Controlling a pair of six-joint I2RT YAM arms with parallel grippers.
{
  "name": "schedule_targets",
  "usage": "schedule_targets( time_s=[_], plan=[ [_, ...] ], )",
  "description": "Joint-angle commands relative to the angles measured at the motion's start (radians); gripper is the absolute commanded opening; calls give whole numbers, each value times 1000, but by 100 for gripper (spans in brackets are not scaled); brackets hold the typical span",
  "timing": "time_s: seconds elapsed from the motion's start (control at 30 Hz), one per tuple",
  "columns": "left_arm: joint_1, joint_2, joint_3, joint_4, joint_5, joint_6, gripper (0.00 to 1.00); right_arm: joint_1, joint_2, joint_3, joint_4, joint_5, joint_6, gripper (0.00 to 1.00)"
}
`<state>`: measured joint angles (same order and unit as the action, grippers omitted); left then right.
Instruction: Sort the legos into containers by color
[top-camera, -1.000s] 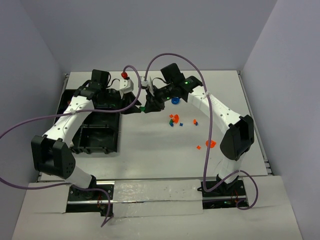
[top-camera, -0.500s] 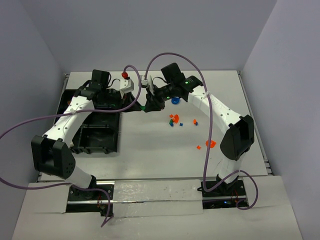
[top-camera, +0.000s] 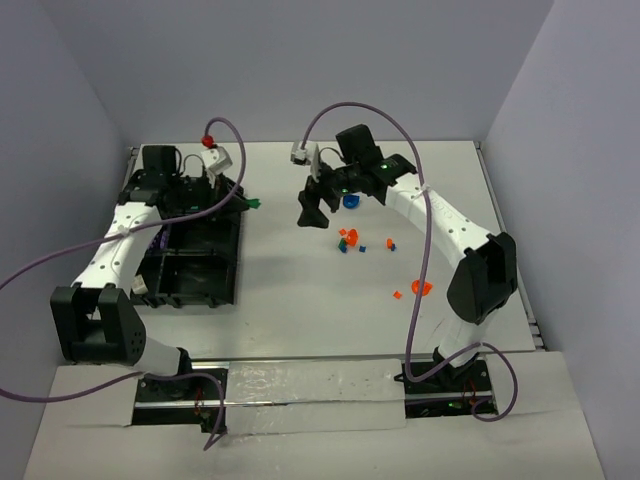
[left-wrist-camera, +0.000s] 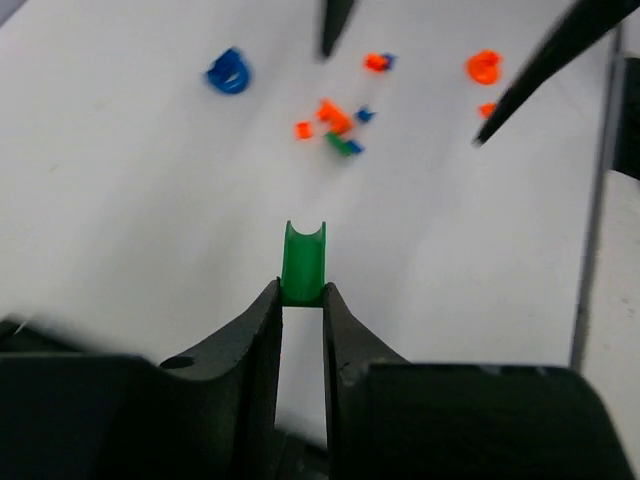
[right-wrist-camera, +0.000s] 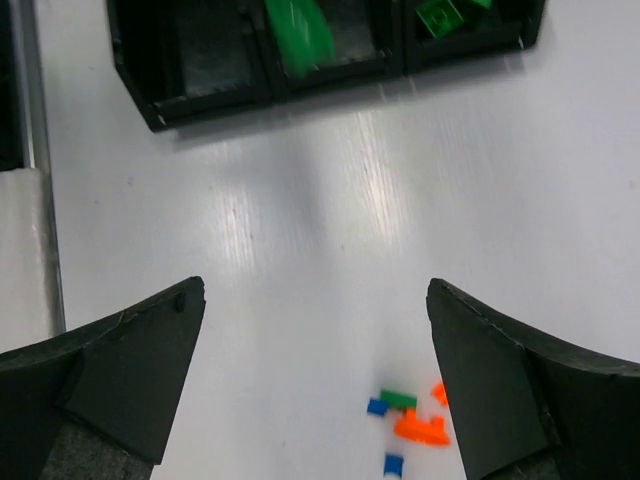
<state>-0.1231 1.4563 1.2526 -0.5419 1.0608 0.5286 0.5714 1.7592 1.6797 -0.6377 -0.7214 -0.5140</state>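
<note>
Left of the left end effector (left-wrist-camera: 302, 294), and partly under its arm, the black tray (top-camera: 190, 303) lies on the white desk (top-camera: 300, 300), divided into square compartments. That end effector is closed on a green piece (left-wrist-camera: 304, 255), a small curved brick pinched at its lower end between the two fingertips, with most of it sticking out past them. The held piece hangs over bare desk just past the tray's right edge, near its far corner. Well to the right of it, the right end effector (right-wrist-camera: 315, 295) hovers above bare desk with its fingers spread wide and nothing between them. Ahead of this end effector in its wrist view the tray's wall runs across, with green bricks (right-wrist-camera: 445, 15) lying in one compartment. A blurred green shape (right-wrist-camera: 298, 35) shows at the neighbouring compartment, and I cannot tell whether it lies inside. Just right of the right end effector sits a blue ring (top-camera: 350, 200). Nearer the arm bases from there, a small cluster (top-camera: 347, 238) of orange, green and blue bricks lies bunched together. A lone blue brick (top-camera: 363, 244) sits just to its right and an orange brick (top-camera: 391, 244) with a blue one against it a little further right. Farthest right and nearest the bases, an orange round piece (top-camera: 421, 288) rests with a tiny orange bit (top-camera: 397, 294) just beside it.
</note>
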Motion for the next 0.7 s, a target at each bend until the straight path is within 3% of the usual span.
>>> schedule_targets(
  time_s=[0.0,0.1,0.23,0.5,0.67],
  plan=[
    [110,1,12,83,-182,-98,0,-92,-91,-83,49,66,43,99],
    [141,72,55,95,-404,-139,0,-144,-105,-135,49,102,52,99],
    [161,159,101,119,-560,-172,3,-240,-100,-175,39,133,96,99],
    [163,291,171,168,-767,-236,12,-347,-94,-210,27,170,136,99],
    [163,328,202,165,-814,-243,41,-364,-112,-248,29,188,129,100]
  ],
)
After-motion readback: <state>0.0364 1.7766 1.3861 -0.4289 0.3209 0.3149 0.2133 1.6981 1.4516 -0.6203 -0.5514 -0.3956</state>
